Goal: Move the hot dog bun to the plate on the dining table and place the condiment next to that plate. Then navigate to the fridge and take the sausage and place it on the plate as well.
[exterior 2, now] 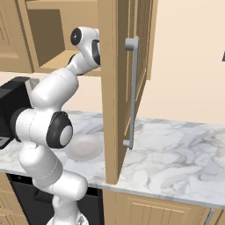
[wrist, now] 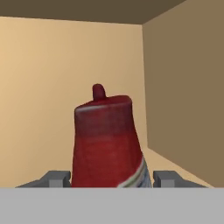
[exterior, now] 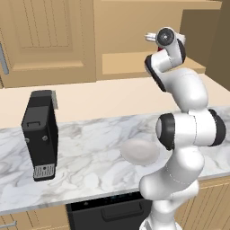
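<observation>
Now my gripper (wrist: 112,179) straddles the condiment (wrist: 107,140) on the cabinet shelf, fingers either side of its body, contact unclear. It looks light, rigid, probably slick; I'd clamp its wide lower body.

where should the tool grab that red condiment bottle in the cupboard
Grip the condiment across its broad red body, low down near the pale label, coming in level from the cupboard's open front. It stands upright, widest there, and narrows to a small nub on top. The tool already has a finger on either side of it.
</observation>
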You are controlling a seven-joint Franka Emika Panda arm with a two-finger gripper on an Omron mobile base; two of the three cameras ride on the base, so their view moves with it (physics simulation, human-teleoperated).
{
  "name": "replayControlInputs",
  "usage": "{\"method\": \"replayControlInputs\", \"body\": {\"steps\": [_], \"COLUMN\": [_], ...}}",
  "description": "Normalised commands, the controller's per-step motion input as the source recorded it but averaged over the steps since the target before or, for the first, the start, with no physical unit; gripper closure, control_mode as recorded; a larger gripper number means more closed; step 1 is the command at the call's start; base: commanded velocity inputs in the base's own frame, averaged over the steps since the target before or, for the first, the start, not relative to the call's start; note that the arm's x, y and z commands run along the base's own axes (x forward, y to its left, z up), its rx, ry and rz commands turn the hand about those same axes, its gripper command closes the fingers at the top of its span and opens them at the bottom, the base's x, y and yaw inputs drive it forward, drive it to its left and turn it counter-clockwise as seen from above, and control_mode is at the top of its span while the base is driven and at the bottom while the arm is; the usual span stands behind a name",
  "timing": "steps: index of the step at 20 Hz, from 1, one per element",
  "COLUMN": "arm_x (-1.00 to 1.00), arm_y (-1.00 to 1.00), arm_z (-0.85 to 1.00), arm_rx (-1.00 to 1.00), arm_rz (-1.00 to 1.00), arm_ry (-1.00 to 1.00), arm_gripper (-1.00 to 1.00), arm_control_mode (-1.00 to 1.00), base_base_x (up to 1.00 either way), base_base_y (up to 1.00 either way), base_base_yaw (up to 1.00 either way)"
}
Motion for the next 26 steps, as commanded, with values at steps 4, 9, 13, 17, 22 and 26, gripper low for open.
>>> {"method": "replayControlInputs", "body": {"steps": [4,9,13,17,22,26], "arm_x": [0.01,-0.59,-1.00,-1.00,-0.97,-0.83], "arm_y": [0.00,0.01,0.15,0.41,0.52,0.41], "arm_z": [-0.01,-0.10,0.00,0.00,0.00,0.00], "arm_rx": [0.00,0.00,0.00,0.00,0.00,0.00], "arm_rz": [0.00,-0.01,-0.02,0.00,0.00,0.00], "arm_ry": [0.00,-0.13,-0.19,-0.04,0.00,-0.01], "arm_gripper": [1.00,1.00,1.00,1.00,1.00,1.00], "arm_control_mode": [-1.00,-1.00,-1.00,-1.00,-1.00,-1.00], "base_base_x": [0.00,0.00,0.00,0.00,0.00,0.00], "base_base_y": [0.00,0.00,0.00,0.00,0.00,0.00], "base_base_yaw": [0.00,0.00,0.00,0.00,0.00,0.00]}}
